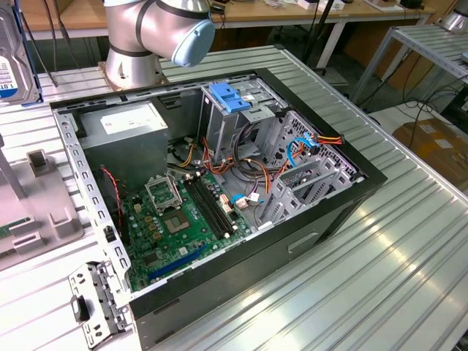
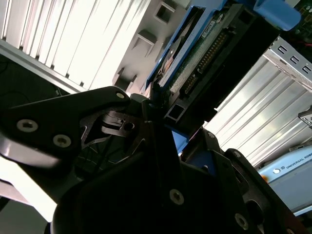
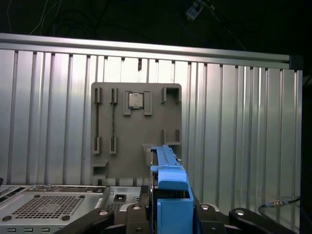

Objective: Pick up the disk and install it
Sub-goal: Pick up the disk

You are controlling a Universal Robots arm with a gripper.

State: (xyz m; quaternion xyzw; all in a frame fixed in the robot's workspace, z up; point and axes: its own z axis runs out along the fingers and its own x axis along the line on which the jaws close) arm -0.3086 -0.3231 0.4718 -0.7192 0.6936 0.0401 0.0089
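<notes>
Hand (image 3: 168,217) pinches the disk (image 3: 168,185) by its broad faces, edge-on above the grey tray (image 3: 117,161), seemingly clear of it for carrying.

Silver arm (image 1: 135,33), blue cap (image 1: 191,40), black jaws

Bright glare on ribbed table (image 1: 395,241), deep shadows

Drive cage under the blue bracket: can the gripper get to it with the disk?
Probably yes: the case lies open upward, nothing hangs over the drive cage, and the gripper holds the disk.
</notes>
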